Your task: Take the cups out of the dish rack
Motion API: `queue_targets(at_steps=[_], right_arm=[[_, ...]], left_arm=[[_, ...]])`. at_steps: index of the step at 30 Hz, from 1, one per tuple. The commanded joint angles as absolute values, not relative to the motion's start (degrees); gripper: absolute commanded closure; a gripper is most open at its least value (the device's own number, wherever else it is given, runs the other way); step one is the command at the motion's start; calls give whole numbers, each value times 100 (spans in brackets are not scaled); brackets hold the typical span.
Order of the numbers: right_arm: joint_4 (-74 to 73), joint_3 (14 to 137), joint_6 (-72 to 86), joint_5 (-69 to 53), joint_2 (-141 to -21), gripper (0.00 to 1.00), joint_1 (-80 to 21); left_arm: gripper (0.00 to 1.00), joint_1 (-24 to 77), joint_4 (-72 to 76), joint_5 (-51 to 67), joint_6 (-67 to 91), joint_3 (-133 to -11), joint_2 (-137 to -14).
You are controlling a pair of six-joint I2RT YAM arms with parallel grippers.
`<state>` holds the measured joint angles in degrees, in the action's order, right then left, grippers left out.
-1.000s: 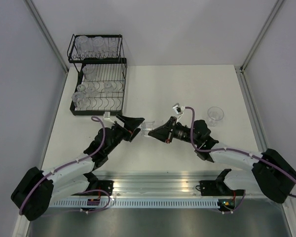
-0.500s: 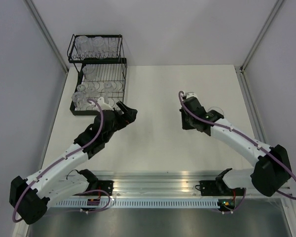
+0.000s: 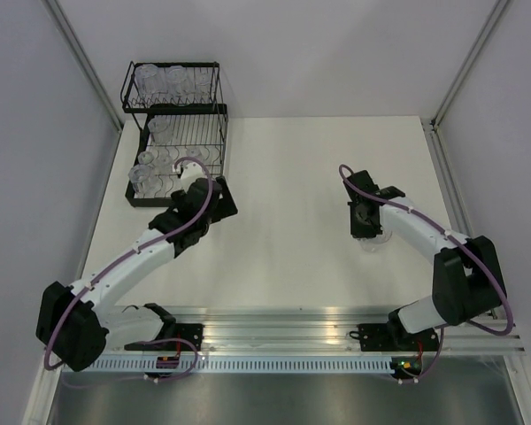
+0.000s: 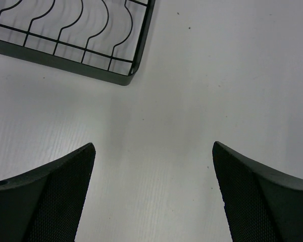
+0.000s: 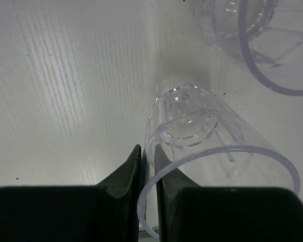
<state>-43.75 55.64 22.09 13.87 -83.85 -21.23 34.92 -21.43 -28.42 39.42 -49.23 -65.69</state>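
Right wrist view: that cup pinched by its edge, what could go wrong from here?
The right gripper pinches only one thin wall of the held cup, so it might slip or tilt on release. A second cup sits close by; setting down could knock it.

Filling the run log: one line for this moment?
left hand: open, empty, near dish rack corner | right hand: shut on cup rim, beside second cup

The left gripper (image 4: 152,146) gapes wide on its outstretched arm; the right gripper (image 5: 147,151), seemingly tilted down, pinches a cup (image 5: 192,121)
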Motion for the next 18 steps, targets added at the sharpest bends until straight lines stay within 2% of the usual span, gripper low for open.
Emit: queue_targets(at_steps=[1, 5, 10, 12, 13, 18], right_arm=[[-4324, 5686, 2118, 1486, -8525, 91, -1961], [-4236, 5730, 2171, 1433, -8517, 79, -1951], [-4219, 5809, 2188, 1327, -8271, 71, -1960], [-4245, 5845, 2197, 1327, -8122, 63, -1951], [-4332, 5906, 2197, 1336, -8078, 62, -1951], [-4526, 6318, 2136, 1117, -7174, 48, -2056]], left_arm=[[0, 3183, -2320, -2875, 3516, -5220, -6960], [0, 3041, -2312, -2813, 3454, -5300, -7163], [0, 2857, -2276, -2839, 3331, -5344, -7146], [0, 2752, -2276, -2813, 3270, -5396, -7163], [0, 2647, -2268, -2786, 3261, -5396, -7154], [0, 2259, -2276, -3110, 3278, -5598, -7224]])
